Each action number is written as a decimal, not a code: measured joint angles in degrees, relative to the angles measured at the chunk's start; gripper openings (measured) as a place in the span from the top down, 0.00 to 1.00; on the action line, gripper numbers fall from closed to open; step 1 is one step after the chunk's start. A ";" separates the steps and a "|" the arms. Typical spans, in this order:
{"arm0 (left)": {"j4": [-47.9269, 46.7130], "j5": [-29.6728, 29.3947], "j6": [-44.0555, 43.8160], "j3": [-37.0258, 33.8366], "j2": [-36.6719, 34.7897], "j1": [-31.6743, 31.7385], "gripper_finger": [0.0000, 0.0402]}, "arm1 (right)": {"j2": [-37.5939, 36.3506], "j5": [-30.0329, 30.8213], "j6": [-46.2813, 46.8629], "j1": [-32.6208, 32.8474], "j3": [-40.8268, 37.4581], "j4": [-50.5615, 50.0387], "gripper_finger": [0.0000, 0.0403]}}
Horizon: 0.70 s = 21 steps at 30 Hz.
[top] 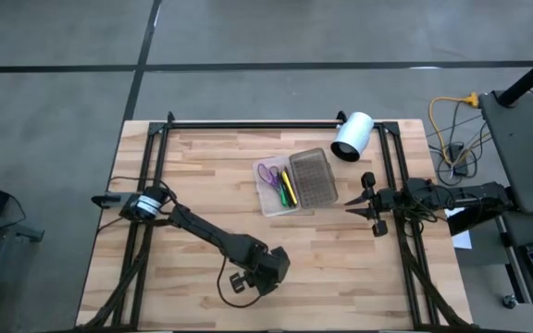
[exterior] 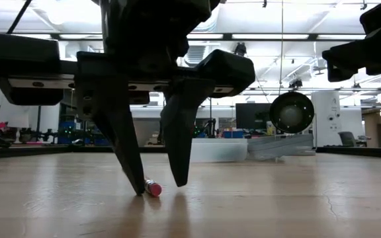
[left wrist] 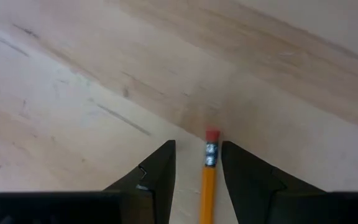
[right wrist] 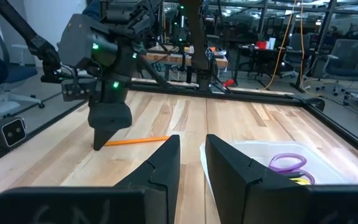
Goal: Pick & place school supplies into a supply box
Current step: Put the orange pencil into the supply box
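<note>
Left gripper (left wrist: 197, 168) straddles the pencil (left wrist: 209, 180), fingers apart — seemingly unclamped; overhead hides it. Right gripper (top: 370, 205) narrowly parted — empty.

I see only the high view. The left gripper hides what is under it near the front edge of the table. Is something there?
Observer: Yes. An orange pencil with a pink eraser lies on the wood between the open fingers of the left gripper.
Operator: Do the fingers touch the table?
Observer: In the low view the fingertips are down at the table surface, one on each side of the eraser end.
Operator: Is the right gripper busy?
Observer: No. The right gripper waits beside the supply box, holding nothing.
Operator: What is in the box already?
Observer: Purple-handled scissors lie in its clear tray.
</note>
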 joint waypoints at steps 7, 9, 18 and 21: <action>0.24 1.26 -0.02 -0.02 0.00 -0.15 0.71 | 0.00 0.00 0.00 0.00 0.00 0.00 0.83; 0.29 1.32 0.11 -0.04 0.00 -0.15 0.72 | 0.00 0.00 0.00 -0.01 0.00 0.00 0.83; 1.15 2.38 0.37 -1.28 -0.02 -0.19 0.95 | 0.00 0.00 0.00 -0.02 -0.02 0.00 0.83; 1.60 2.98 0.38 -1.59 -0.11 -0.11 0.98 | 0.00 0.00 0.00 -0.01 0.00 0.00 0.83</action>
